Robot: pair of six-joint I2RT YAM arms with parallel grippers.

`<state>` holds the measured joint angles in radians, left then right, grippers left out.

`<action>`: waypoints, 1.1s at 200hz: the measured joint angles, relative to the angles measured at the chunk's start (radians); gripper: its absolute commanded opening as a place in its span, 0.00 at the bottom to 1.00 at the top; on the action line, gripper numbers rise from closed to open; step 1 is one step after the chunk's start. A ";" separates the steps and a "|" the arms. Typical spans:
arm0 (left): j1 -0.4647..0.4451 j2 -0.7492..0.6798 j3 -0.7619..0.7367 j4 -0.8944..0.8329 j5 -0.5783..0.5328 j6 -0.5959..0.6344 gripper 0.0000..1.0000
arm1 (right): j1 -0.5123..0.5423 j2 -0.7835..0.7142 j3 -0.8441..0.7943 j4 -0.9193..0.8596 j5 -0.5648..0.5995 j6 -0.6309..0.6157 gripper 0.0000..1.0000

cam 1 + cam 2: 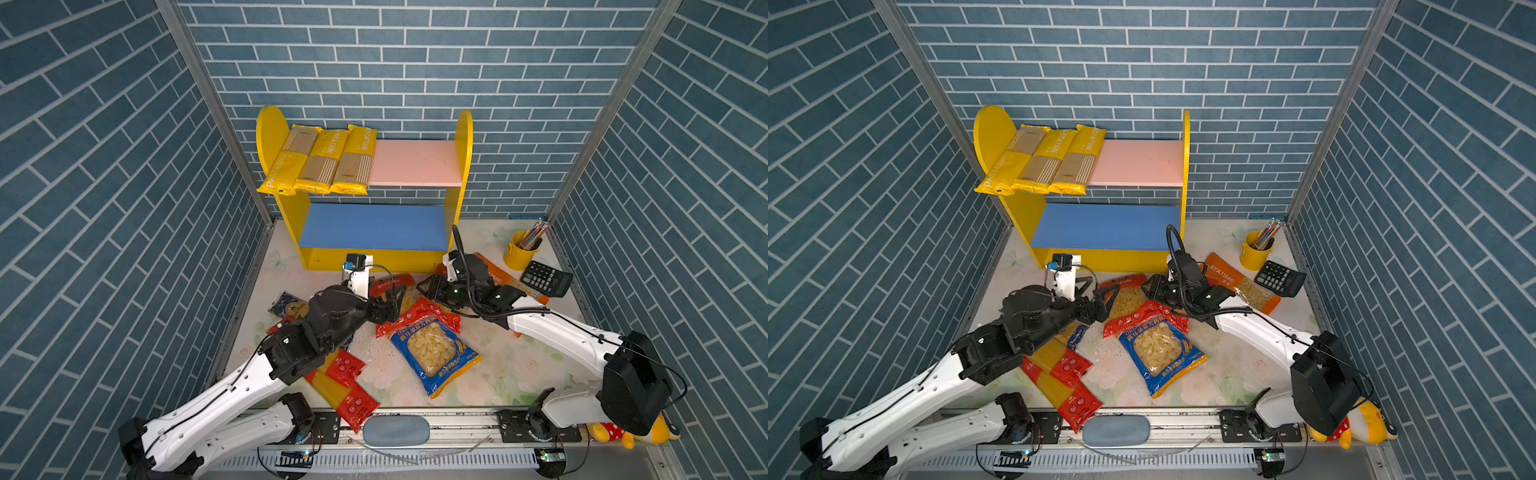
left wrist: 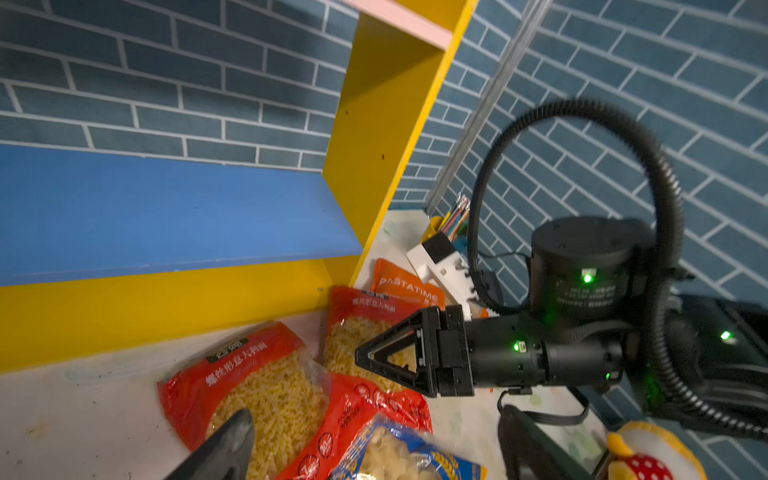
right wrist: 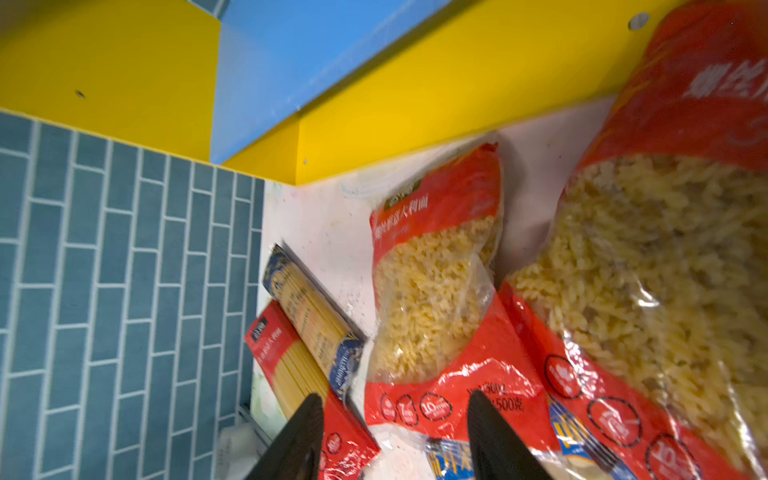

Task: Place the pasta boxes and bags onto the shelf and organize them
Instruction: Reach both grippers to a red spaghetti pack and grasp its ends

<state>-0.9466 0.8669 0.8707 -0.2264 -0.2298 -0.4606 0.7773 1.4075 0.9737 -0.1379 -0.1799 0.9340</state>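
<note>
Okay: both jaws spread, empty. Red fusilli bag [image 2: 266,390] sits under left jaws, right jaws opposite, near; shelf [image 1: 407,259] just beyond. Risk: arms clash over it, or blue bag [image 1: 432,353] lapping its end drags up too.

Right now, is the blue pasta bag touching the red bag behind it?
Touching: both top views show the blue pasta bag overlapping the red bag.
</note>
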 measured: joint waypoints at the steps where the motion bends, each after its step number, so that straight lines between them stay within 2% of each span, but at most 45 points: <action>1: -0.002 0.001 -0.003 0.000 -0.002 0.000 0.92 | 0.005 0.002 0.000 -0.004 0.002 -0.003 0.57; 43: -0.028 0.045 -0.164 -0.041 -0.114 -0.086 0.92 | 0.105 0.098 0.060 -0.093 0.050 -0.085 0.56; 80: -0.027 0.060 -0.174 -0.205 -0.302 -0.210 0.92 | 0.179 0.225 0.180 -0.143 0.062 -0.159 0.56; 112: -0.006 0.087 -0.177 -0.327 -0.373 -0.304 0.94 | 0.229 0.348 0.313 -0.177 0.055 -0.213 0.56; 125: 0.048 0.076 -0.200 -0.353 -0.361 -0.342 0.94 | 0.248 0.399 0.367 -0.192 0.050 -0.234 0.56; 139: 0.146 0.034 -0.251 -0.370 -0.324 -0.380 0.94 | 0.268 0.446 0.415 -0.202 0.043 -0.253 0.56; 156: 0.297 -0.073 -0.341 -0.381 -0.252 -0.425 0.93 | 0.286 0.506 0.477 -0.217 0.031 -0.266 0.56; 178: 0.447 -0.201 -0.426 -0.416 -0.161 -0.474 0.91 | 0.299 0.583 0.554 -0.232 0.009 -0.283 0.57; 194: 0.509 -0.253 -0.436 -0.468 -0.131 -0.500 0.92 | 0.305 0.643 0.612 -0.244 -0.017 -0.290 0.59; 220: 0.532 -0.278 -0.422 -0.544 -0.135 -0.521 0.95 | 0.309 0.752 0.722 -0.264 -0.055 -0.307 0.63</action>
<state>-0.4149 0.5888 0.4488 -0.7700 -0.3649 -0.9813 1.0866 2.1593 1.6958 -0.4023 -0.2352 0.6266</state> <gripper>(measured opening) 0.935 0.618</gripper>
